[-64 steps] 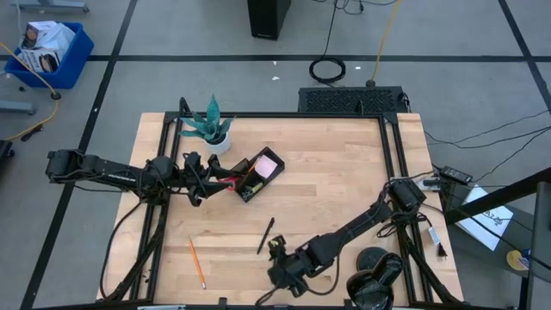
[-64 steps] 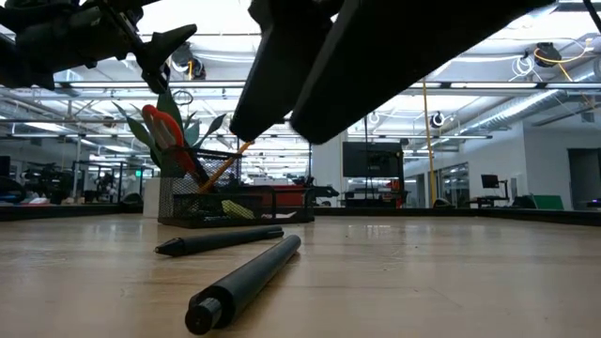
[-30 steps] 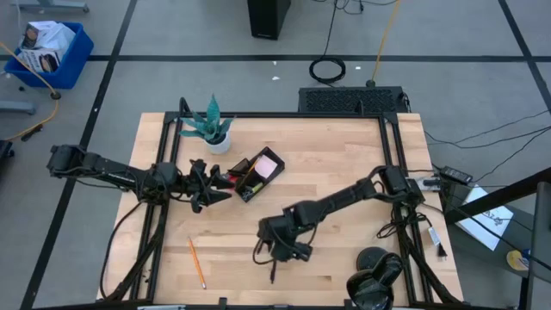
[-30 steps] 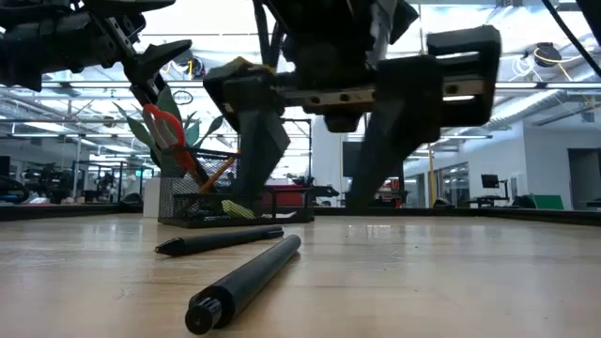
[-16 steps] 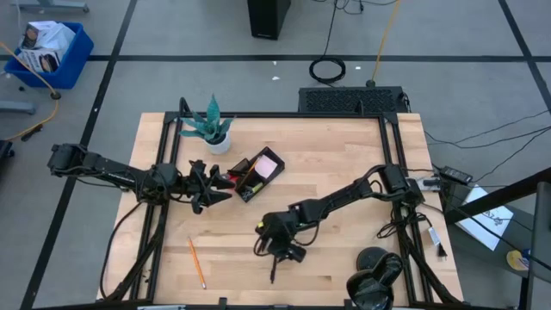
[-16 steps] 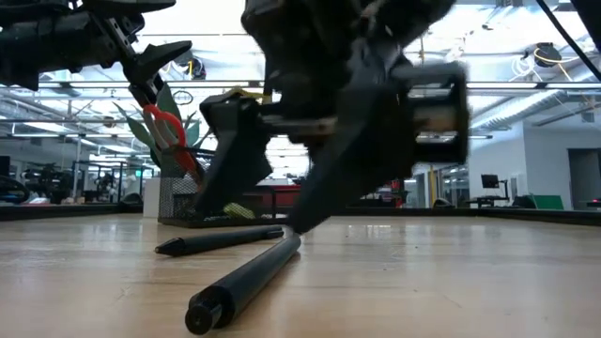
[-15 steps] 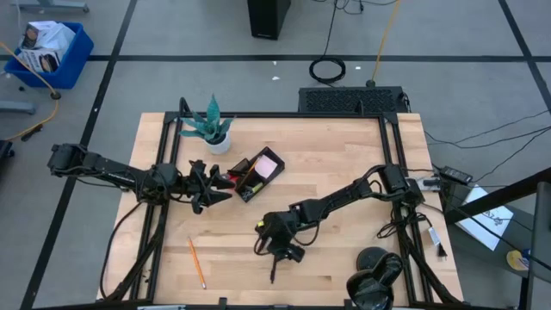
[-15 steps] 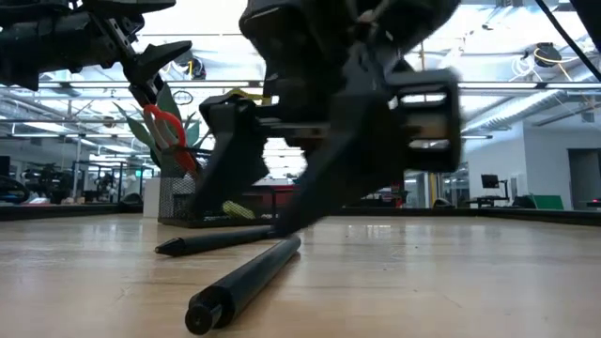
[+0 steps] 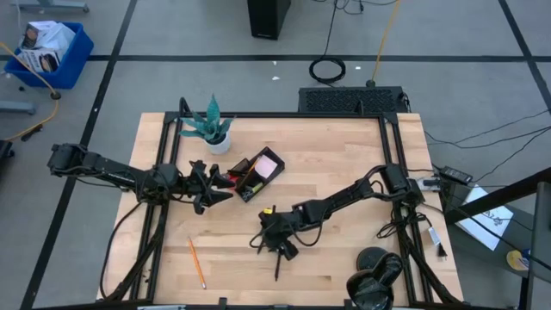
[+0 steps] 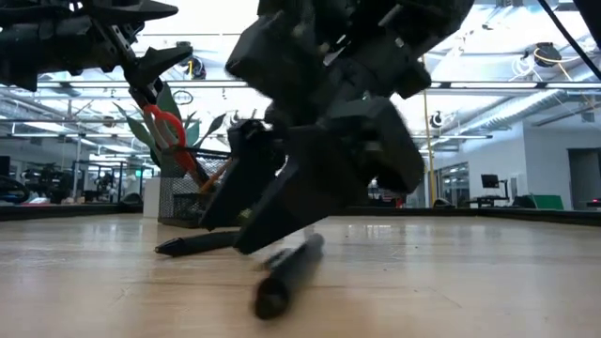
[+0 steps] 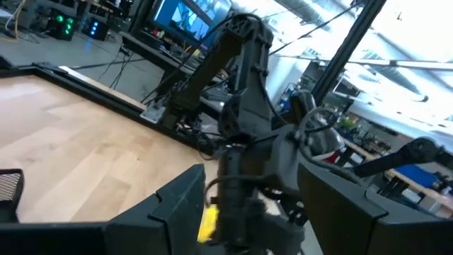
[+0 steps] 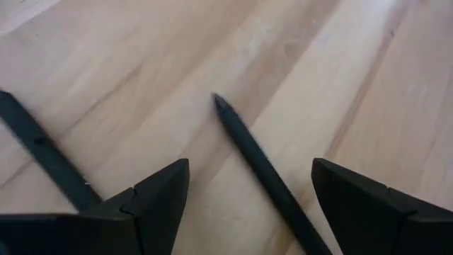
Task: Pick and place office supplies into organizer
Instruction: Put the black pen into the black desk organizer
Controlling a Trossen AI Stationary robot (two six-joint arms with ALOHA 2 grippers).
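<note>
The black organizer (image 9: 254, 175) stands left of the table's middle. It holds the pink sticky pad (image 9: 268, 164), and red scissors (image 10: 164, 131) stand upright in it. My left gripper (image 9: 222, 195) hovers open beside its left end and holds nothing. Two black pens lie flat near the table's near edge. My right gripper (image 9: 271, 244) is low over them and open. One pen (image 12: 248, 152) runs between its fingers, and the other pen (image 12: 42, 152) lies just beside. An orange pencil (image 9: 197, 263) lies farther left. My right gripper (image 12: 249, 166) slants down over the black pen's shaft (image 12: 272, 191), with an open finger on either side and the fingers pointing along it. I cannot tell whether a finger touches it. The pen lies flat on the table.
A potted green plant (image 9: 209, 127) stands behind the organizer near the far left corner. Black frame rails (image 9: 392, 164) run along the table's left and right sides. Bare wood spreads between the organizer and the right rail.
My right gripper has tipped and come down low over the two pens. The pen nearest the low camera has swung about on the table, its near end shifting toward the right of that view; the other pen has stayed.
</note>
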